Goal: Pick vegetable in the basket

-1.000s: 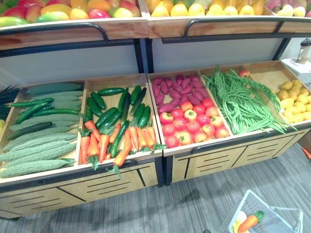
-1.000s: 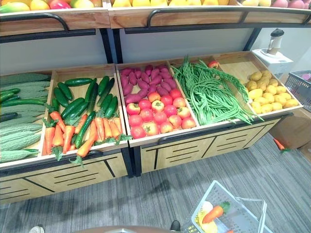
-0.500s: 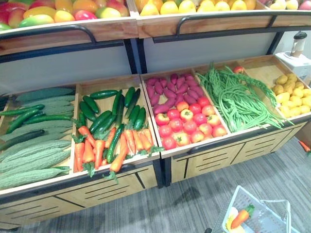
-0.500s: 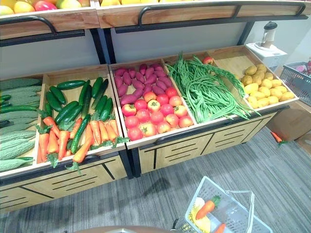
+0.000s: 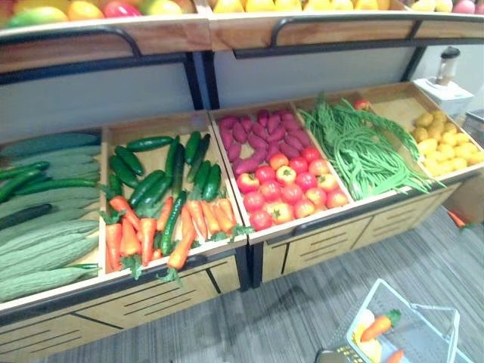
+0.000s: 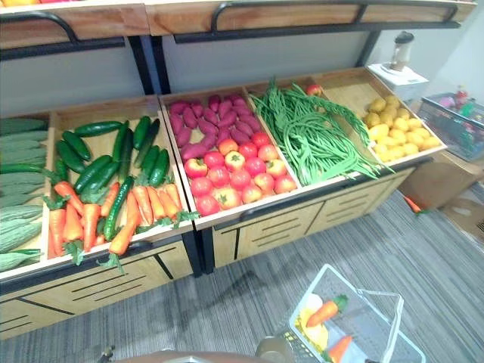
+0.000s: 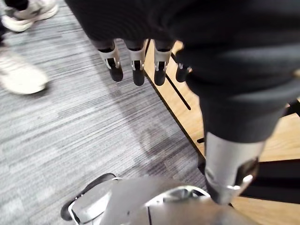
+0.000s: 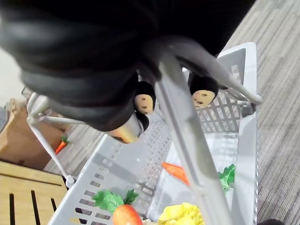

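A white plastic basket (image 6: pixel 361 327) hangs low at the right, above the grey floor. It holds two carrots (image 6: pixel 327 311) and a yellow item (image 8: pixel 182 215). My right hand (image 8: pixel 144 102) has its fingers curled round the basket's handle (image 8: pixel 187 140). In front of me the wooden stand (image 5: pixel 318 242) offers carrots (image 5: pixel 151 227), cucumbers (image 5: pixel 162 170), tomatoes (image 5: pixel 291 189), purple sweet potatoes (image 5: pixel 257 136), green beans (image 5: pixel 363 147) and potatoes (image 5: pixel 446 140). My left hand (image 7: pixel 136 61) hangs with straight fingers over the floor beside the stand's front panel, holding nothing.
Long pale green gourds (image 5: pixel 45 242) fill the leftmost bin. A fruit shelf (image 5: pixel 227 15) runs above the bins. Right of the stand are a cardboard box (image 6: pixel 435 178), a grey basket (image 6: pixel 457 121) and a carrot on the floor (image 6: pixel 412 204). A person's shoes (image 7: pixel 21 77) stand close by.
The whole picture has shifted left, so the camera moved. More of the basket shows now, with a second carrot in it. The vegetables on the stand lie as before.
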